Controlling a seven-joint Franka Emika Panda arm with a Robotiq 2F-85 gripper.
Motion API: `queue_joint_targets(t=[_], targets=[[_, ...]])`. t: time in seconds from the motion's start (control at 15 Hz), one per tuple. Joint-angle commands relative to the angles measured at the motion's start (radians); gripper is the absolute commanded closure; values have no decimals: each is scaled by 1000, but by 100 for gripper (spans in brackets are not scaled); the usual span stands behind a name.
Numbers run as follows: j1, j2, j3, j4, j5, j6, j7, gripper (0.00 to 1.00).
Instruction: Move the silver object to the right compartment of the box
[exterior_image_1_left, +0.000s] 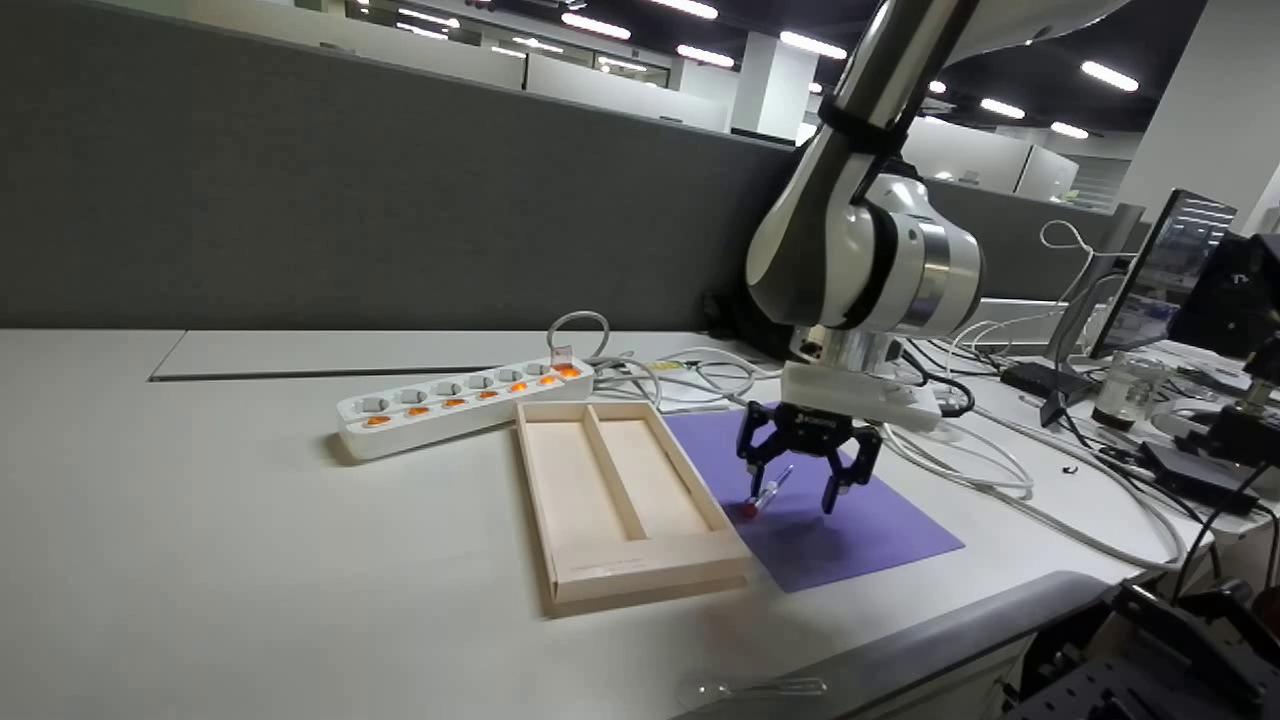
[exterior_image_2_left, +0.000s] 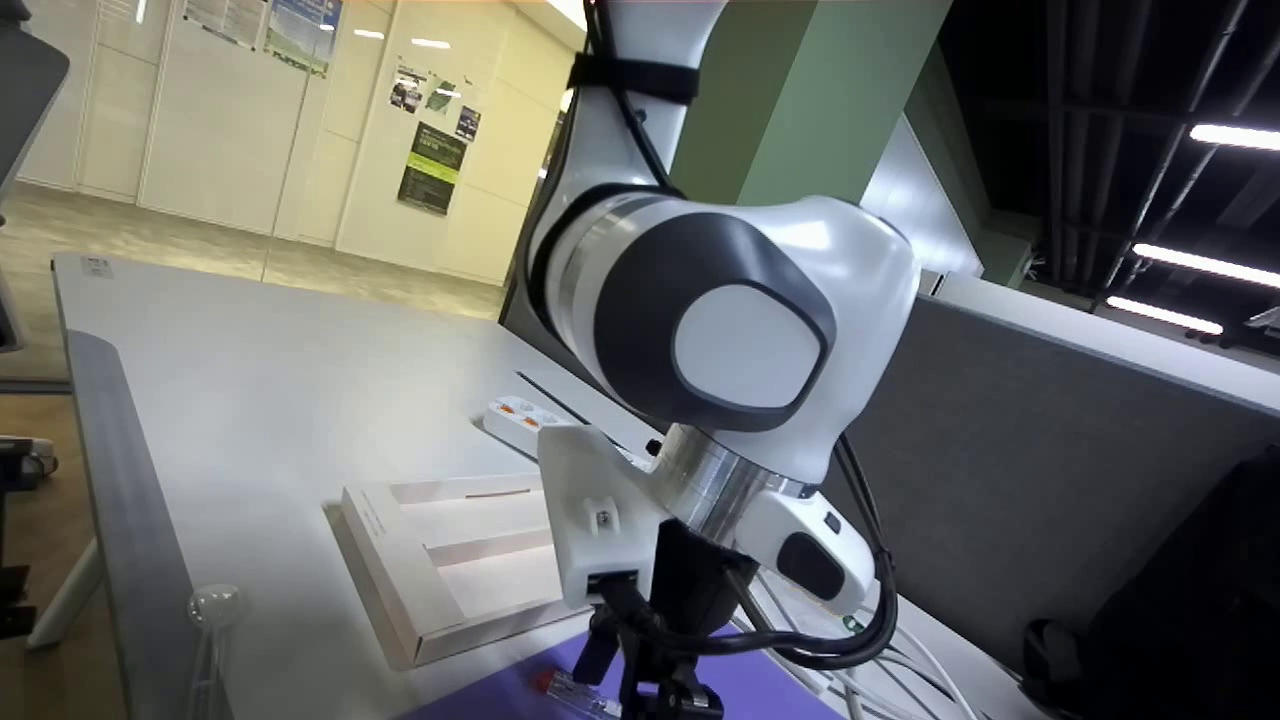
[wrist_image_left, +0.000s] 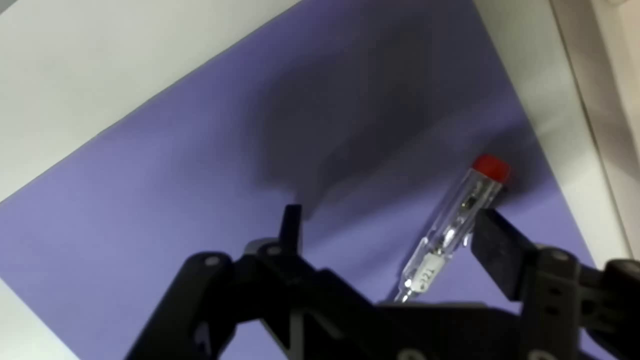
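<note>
The silver object (wrist_image_left: 450, 227) is a slim clear tool with a red end cap and shiny metal inside; no plain metal piece shows separately. It lies on the purple sheet and also shows in both exterior views (exterior_image_1_left: 770, 491) (exterior_image_2_left: 585, 694). My gripper (exterior_image_1_left: 792, 497) is open and empty, pointing down above the sheet. In the wrist view the gripper (wrist_image_left: 389, 212) has the tool between its fingers, nearer the right finger, whose tip overlaps its edge. The light-wood box (exterior_image_1_left: 650, 562) stands beside the sheet. Its right compartment (exterior_image_1_left: 665, 470), nearer the sheet, holds nothing visible.
The purple sheet (exterior_image_1_left: 890, 540) lies under the gripper. A white power strip (exterior_image_1_left: 440, 430) stands behind the box. White cables (exterior_image_1_left: 960, 470) run across the table behind and right of the sheet. A clear glass dropper (exterior_image_1_left: 755, 689) lies near the table's front edge.
</note>
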Motion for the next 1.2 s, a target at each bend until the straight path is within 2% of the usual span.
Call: queue_joint_targets(t=[0.0,0.4,0.47,0.53,0.6,0.73,1.0,1.13], targets=[[41,16,-38,21,-36,10,73,46],[70,15,-56,31,-49,10,104,86],[67,12,-54,33,-48,3,101,43],[68,10,-55,34,-48,5,101,49],[66,9,-55,35,-48,5,99,49],[64,8,-57,39,-48,6,99,38],[61,11,-64,44,-47,11,99,9],[61,15,-70,47,-47,19,101,1]])
